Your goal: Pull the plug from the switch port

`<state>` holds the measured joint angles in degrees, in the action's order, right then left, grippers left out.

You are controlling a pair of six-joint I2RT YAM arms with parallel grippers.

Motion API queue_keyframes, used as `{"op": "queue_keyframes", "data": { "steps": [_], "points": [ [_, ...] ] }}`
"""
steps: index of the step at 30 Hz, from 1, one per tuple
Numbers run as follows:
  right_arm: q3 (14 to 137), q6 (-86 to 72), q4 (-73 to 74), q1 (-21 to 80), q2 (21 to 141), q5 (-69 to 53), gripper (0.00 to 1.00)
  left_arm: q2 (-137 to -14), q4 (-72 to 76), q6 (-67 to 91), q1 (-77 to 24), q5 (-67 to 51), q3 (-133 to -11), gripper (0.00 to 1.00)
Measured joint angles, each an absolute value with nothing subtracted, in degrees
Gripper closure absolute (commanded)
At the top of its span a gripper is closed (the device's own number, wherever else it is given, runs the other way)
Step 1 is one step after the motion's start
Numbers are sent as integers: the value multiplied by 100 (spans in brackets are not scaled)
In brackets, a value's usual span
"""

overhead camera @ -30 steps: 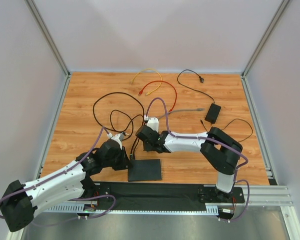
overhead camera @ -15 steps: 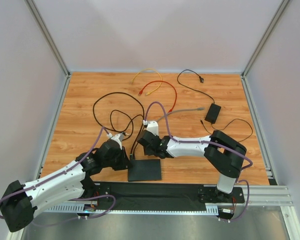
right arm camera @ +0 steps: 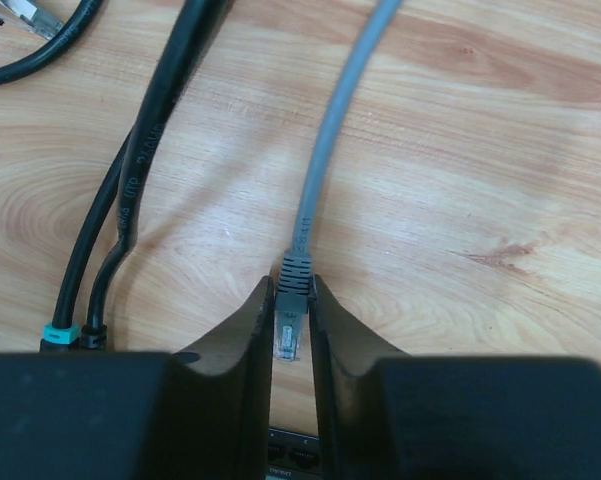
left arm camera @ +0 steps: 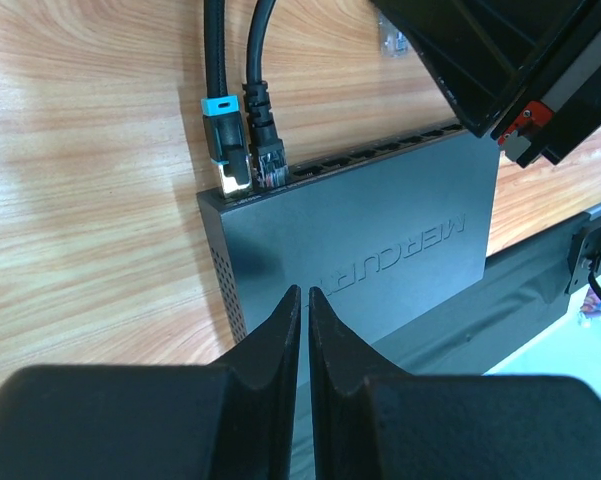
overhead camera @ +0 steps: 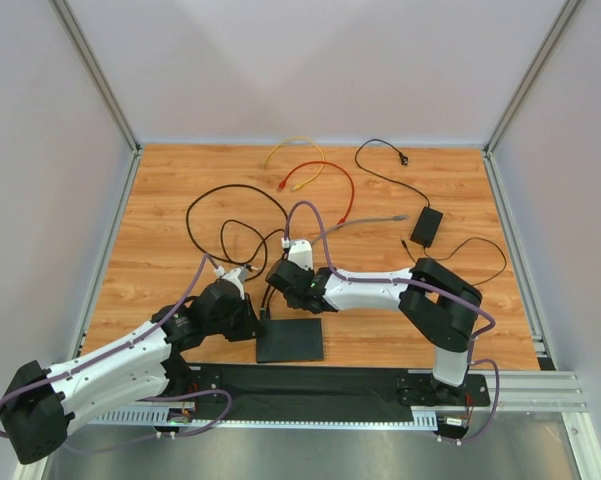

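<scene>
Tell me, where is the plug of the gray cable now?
In the right wrist view the gray plug sits centre-low, pinched by the right gripper, just off the switch sockets, with two black cables at the picture's left.

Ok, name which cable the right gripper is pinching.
The grey cable: its clear plug sits between the fingers of the right gripper. The two black cables sit plugged into the switch, ungripped.
</scene>
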<state>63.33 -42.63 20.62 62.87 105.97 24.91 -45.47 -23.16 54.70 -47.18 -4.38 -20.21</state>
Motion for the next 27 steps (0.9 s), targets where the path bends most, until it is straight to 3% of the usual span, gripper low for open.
{"op": "queue_keyframes", "data": {
  "steps": [5,14,20,27],
  "points": [
    [6252,-4388,2027,6250,10547,2543,99,-4541,-2346,5470,-4718,-438,-2021,87],
    [5063,-4318,2084,6143,8816,2895,100,-4543,-2344,5470,-4718,-438,-2021,87],
    [5122,-4001,1959,5911,7299,2991,100,-4613,-2324,5470,-4718,-443,-2021,87],
    [6108,-3494,1785,4967,7944,2480,100,-4744,-2255,5472,-4718,-471,-2018,87]
  ]
}}
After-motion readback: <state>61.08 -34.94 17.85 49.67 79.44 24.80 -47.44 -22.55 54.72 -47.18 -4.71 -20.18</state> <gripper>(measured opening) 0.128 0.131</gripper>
